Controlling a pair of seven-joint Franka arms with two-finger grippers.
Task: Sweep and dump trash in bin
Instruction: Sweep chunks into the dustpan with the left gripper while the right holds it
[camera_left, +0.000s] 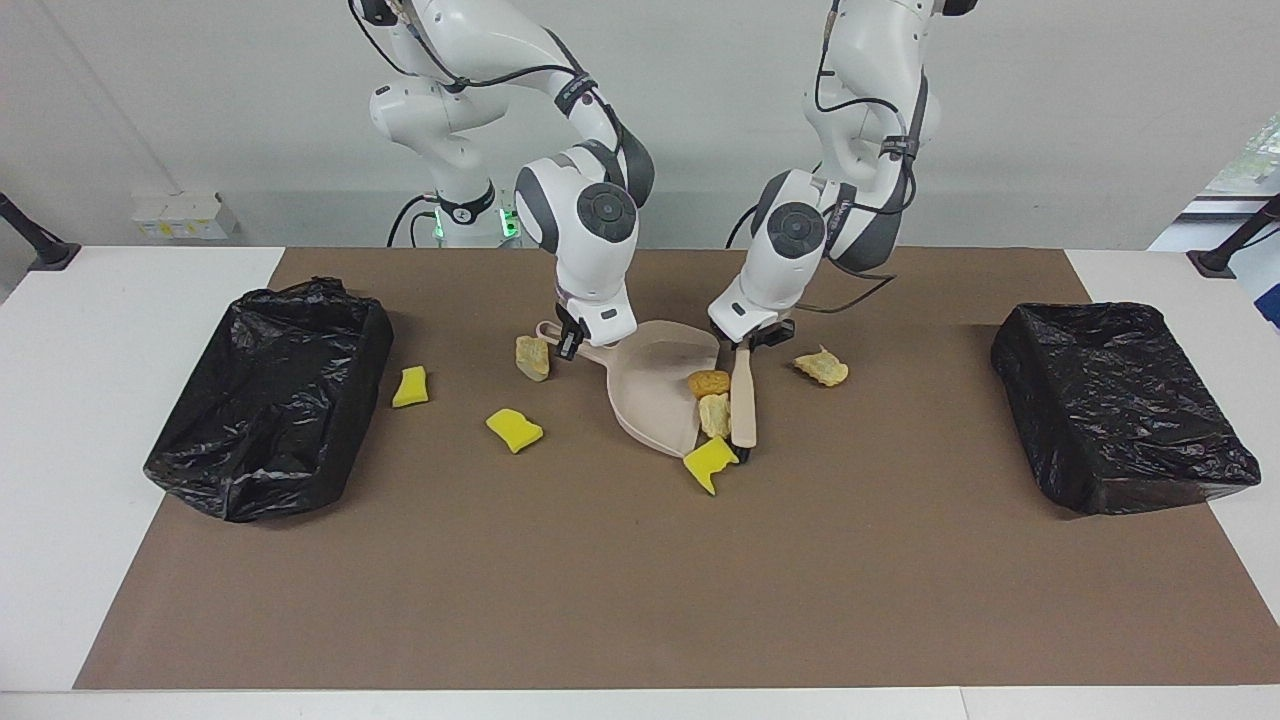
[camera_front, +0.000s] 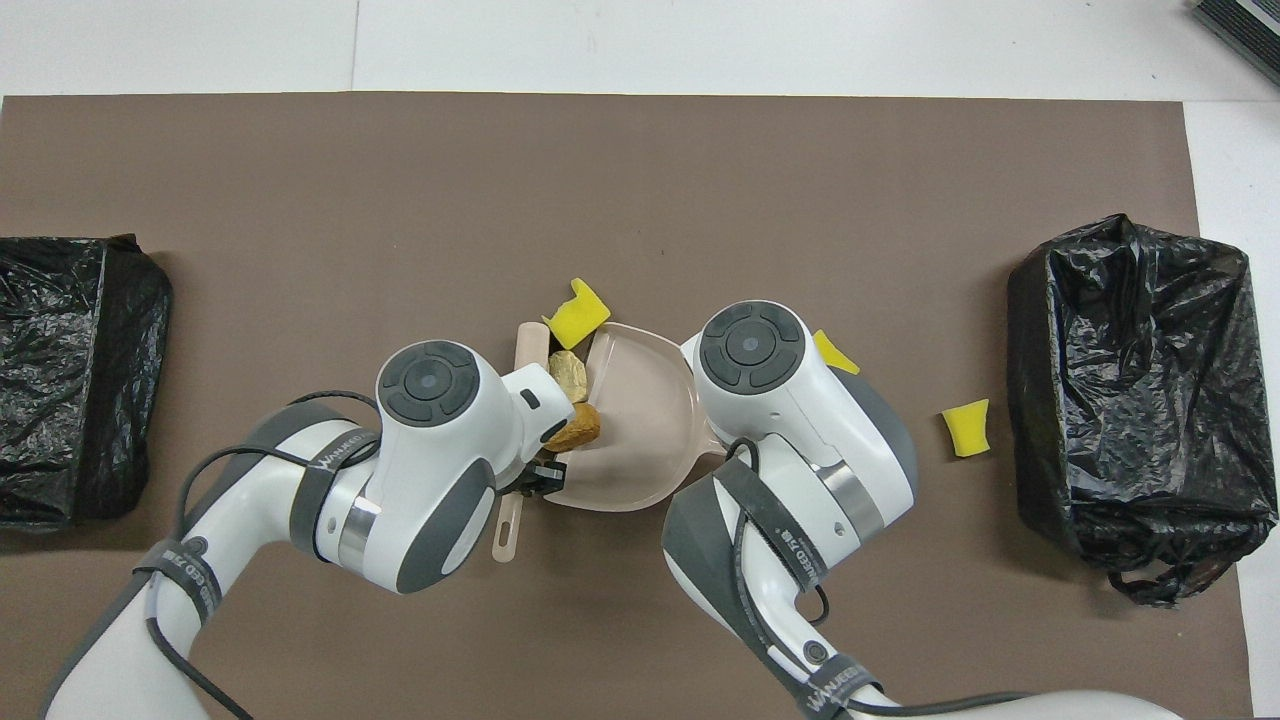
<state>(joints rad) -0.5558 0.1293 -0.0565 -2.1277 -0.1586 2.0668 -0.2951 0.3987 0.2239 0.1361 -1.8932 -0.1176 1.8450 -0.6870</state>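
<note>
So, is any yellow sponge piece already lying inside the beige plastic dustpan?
No: the nearest yellow sponge piece lies on the brown mat just outside the open edge of the beige plastic dustpan, beside the brush.

Unreadable lettering on arm bands (camera_front: 330, 462).

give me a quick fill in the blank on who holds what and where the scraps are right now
1. The right gripper is shut on the handle of the ____.
2. The left gripper holds the ____ by its handle.
3. The brush presses scraps against the mouth of the dustpan; the yellow sponge chunk there lies on the ____ mat.
4. Black bags line ____ bins.

Missing words: dustpan; brush; brown; two
</note>
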